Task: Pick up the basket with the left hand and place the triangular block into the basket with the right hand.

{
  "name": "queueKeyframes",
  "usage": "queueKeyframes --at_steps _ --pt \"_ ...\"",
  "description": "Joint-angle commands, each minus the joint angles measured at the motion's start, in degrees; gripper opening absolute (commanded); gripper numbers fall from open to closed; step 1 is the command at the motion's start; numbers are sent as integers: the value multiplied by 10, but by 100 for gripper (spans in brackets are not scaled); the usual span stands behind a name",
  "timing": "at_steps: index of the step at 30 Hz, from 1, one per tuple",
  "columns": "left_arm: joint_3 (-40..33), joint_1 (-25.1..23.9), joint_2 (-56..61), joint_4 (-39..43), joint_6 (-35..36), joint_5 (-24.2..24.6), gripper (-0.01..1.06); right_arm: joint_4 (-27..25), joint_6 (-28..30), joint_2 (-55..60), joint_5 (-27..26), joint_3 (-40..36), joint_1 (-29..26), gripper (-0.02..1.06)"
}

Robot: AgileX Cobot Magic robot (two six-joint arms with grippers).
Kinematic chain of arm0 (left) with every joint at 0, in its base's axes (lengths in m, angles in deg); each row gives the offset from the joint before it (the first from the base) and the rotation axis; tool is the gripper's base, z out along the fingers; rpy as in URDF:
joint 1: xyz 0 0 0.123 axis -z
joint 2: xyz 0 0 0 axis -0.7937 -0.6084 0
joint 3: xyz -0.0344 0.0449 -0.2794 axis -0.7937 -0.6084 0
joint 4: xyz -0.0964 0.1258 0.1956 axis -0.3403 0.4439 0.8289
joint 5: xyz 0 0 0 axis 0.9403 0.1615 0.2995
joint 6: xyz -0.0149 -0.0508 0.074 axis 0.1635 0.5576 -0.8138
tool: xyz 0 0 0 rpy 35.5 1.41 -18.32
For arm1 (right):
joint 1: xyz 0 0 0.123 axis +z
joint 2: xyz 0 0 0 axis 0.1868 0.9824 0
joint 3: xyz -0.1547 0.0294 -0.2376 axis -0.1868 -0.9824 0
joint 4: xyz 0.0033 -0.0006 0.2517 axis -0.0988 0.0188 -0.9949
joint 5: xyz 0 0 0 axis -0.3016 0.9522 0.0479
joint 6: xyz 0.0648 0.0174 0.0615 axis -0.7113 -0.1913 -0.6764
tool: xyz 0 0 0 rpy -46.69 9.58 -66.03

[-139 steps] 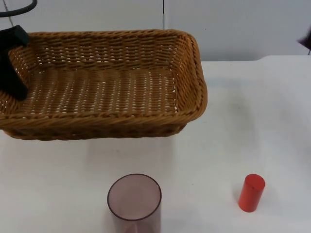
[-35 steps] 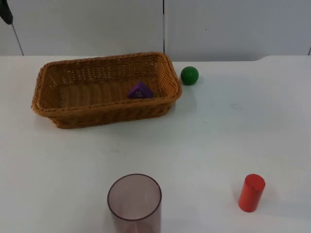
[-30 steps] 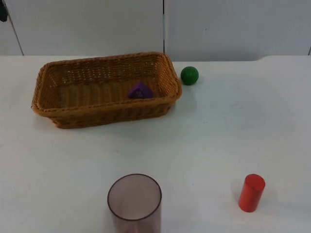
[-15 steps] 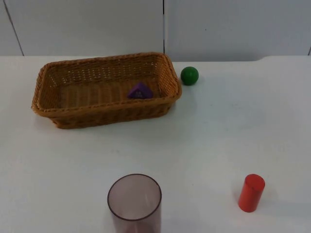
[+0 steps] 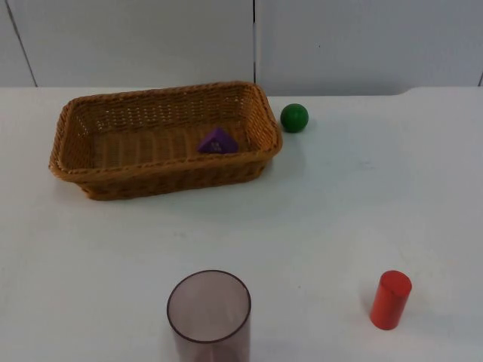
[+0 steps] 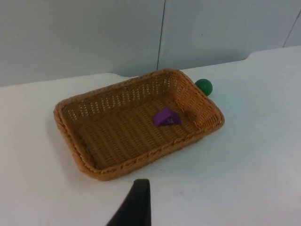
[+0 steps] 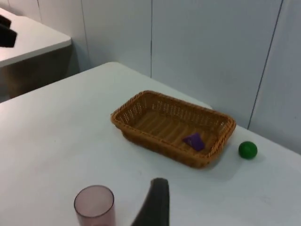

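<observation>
White table top (image 5: 339,196) is stretching back to a grey panelled partition wall (image 5: 362,41), and a second white counter (image 7: 28,40) is showing off to one side in the right wrist view. The wicker basket (image 5: 162,139) is sitting flat on the table, and the purple triangular block (image 5: 217,141) is lying inside it near its end toward the green ball (image 5: 294,117), which is resting just outside the rim. The left gripper (image 6: 134,207) is hanging well back from the basket, holding nothing; whether its fingers are parted I cannot tell. The right gripper (image 7: 155,202) is waiting likewise, just beside the translucent cup (image 7: 94,205), its opening also unclear. A red cylinder (image 5: 391,299) is standing well apart from the basket.
</observation>
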Motion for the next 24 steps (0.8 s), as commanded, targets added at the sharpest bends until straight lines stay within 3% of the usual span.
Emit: queueKeyframes --at_steps 1,6,16,24 --pt "-21 4 52 13 2 7 94 -4 -14 -31 1 -22 -2 74" --pt "-33 4 151 47 13 37 94 0 -29 -92 24 -68 -2 74" --pt "-49 4 291 160 128 120 94 0 -43 -182 106 -87 -2 74" --pt "-77 3 298 173 136 149 94 0 -57 -191 144 -123 -2 74"
